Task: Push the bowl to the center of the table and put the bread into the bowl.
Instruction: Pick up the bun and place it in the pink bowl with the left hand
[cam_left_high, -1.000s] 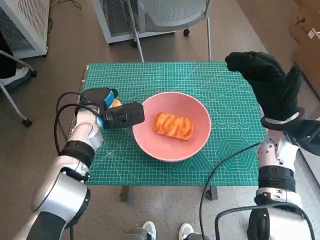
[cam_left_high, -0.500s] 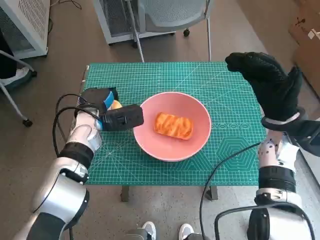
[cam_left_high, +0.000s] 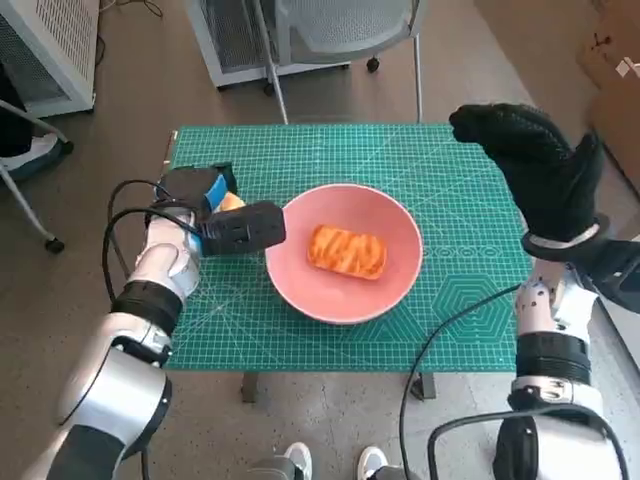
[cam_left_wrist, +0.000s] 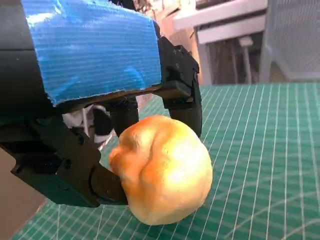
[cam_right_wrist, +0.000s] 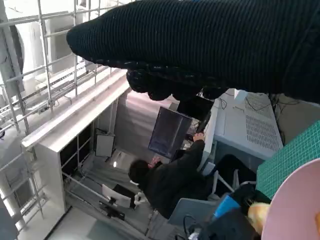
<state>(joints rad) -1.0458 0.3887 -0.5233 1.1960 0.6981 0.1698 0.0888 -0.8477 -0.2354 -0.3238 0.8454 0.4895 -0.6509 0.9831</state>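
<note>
My left hand (cam_left_high: 215, 215) grips a round bread roll (cam_left_wrist: 162, 170), fingers clamped on it, just off the pink bowl (cam_left_high: 345, 295) rim at 9 o'clock. Bowl sits about mid-table on the green mat (cam_left_high: 460, 180), a glazed bread (cam_left_high: 346, 251) inside it. My right hand (cam_left_high: 530, 165) hangs raised at 3 o'clock, holding nothing, fingers loosely spread.

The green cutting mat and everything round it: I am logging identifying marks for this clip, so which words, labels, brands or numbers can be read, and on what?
Green cutting mat: pale printed grid lines and marks, with a row of small characters near its right edge, all too small to read.
Pink plastic bowl: no text.
Blue tape on the left hand: no text.
Dark monitor screen in the right wrist view: too blurred to read.
</note>
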